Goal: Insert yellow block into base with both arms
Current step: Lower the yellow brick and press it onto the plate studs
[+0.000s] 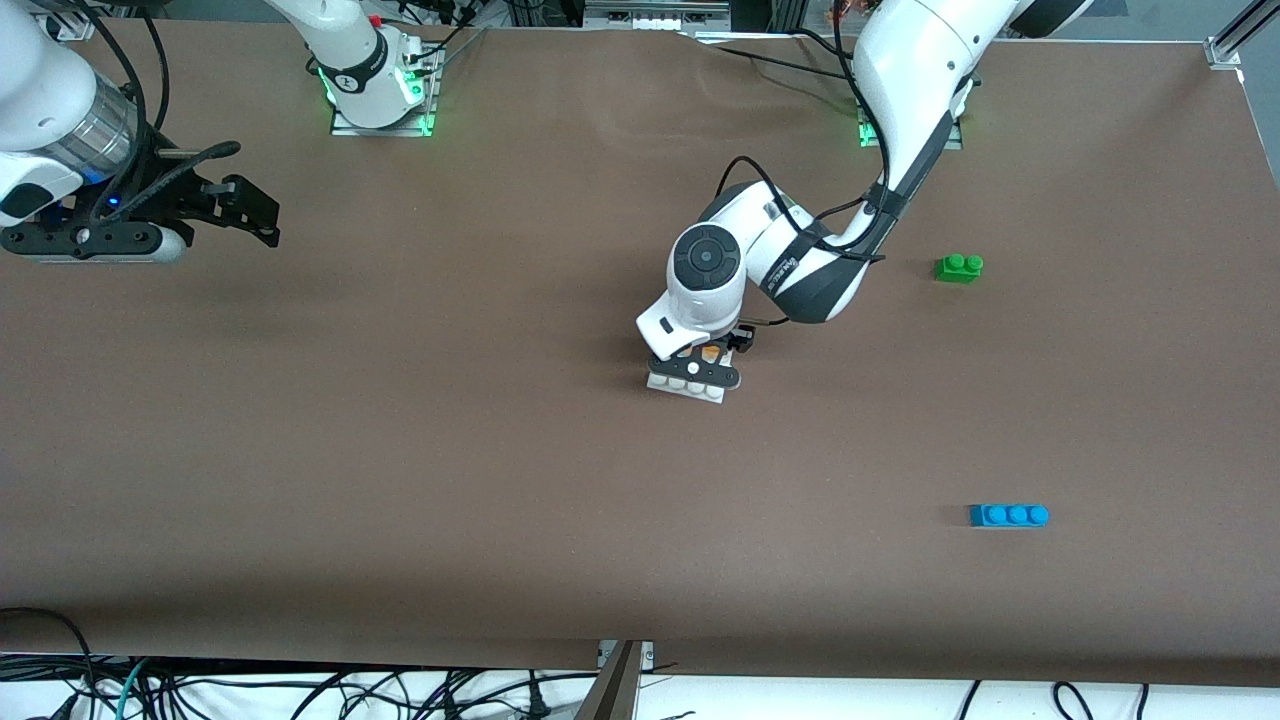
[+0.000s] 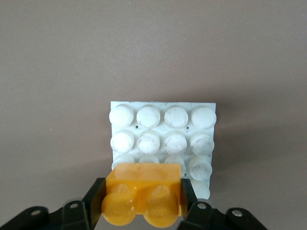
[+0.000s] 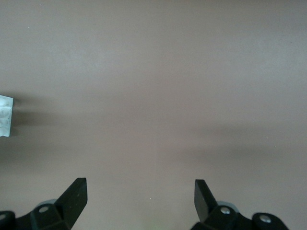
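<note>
The white studded base (image 1: 688, 386) lies mid-table. My left gripper (image 1: 712, 357) hangs low over it, shut on the yellow block (image 1: 709, 353). In the left wrist view the yellow block (image 2: 143, 194) sits between the black fingers (image 2: 91, 199), its two studs toward the camera, over the edge row of the base (image 2: 162, 128). Whether the block touches the base studs I cannot tell. My right gripper (image 1: 240, 215) waits open in the air over the right arm's end of the table, its fingers (image 3: 76, 194) wide apart over bare table. A corner of the base (image 3: 5, 115) shows in the right wrist view.
A green two-stud brick (image 1: 958, 267) lies toward the left arm's end of the table. A blue three-stud brick (image 1: 1008, 515) lies at that same end, nearer the front camera. The brown table (image 1: 400, 450) stretches wide around the base.
</note>
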You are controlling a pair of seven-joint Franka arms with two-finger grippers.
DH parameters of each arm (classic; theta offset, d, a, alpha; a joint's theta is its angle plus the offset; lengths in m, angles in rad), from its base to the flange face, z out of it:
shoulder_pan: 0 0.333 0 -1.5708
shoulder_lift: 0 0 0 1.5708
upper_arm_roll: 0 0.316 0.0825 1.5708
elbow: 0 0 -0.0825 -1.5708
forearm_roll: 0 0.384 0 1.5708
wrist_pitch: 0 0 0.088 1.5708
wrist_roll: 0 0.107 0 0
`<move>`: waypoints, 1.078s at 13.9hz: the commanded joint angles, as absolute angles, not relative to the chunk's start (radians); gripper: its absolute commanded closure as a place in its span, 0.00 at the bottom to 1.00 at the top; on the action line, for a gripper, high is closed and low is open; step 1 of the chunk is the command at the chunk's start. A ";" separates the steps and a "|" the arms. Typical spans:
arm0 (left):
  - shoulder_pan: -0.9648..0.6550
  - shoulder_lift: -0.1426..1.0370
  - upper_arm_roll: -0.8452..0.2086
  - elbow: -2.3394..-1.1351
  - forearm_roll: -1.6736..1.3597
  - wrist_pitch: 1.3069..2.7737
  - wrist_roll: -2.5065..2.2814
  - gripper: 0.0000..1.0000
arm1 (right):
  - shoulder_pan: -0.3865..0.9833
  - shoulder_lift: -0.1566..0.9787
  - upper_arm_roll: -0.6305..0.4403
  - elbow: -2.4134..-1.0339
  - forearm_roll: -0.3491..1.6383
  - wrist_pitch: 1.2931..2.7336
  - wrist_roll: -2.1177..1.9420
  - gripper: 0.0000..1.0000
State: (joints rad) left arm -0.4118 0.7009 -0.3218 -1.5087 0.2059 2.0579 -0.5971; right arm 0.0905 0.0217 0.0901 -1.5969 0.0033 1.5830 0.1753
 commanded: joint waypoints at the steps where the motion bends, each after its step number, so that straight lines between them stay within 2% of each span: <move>1: -0.425 0.726 -0.314 -1.491 0.207 2.088 -0.623 0.57 | 0.078 0.040 0.097 -1.569 -0.005 1.574 0.169 0.01; 15: -0.436 0.741 -0.313 -1.516 0.247 2.097 -0.604 0.54 | 0.078 0.041 0.097 -1.572 -0.021 1.591 0.170 0.01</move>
State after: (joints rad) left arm -0.4233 0.7332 -0.3213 -1.5150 0.2198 2.0845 -0.6074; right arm 0.0892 0.0329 0.0900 -1.5931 -0.0108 1.5971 0.1753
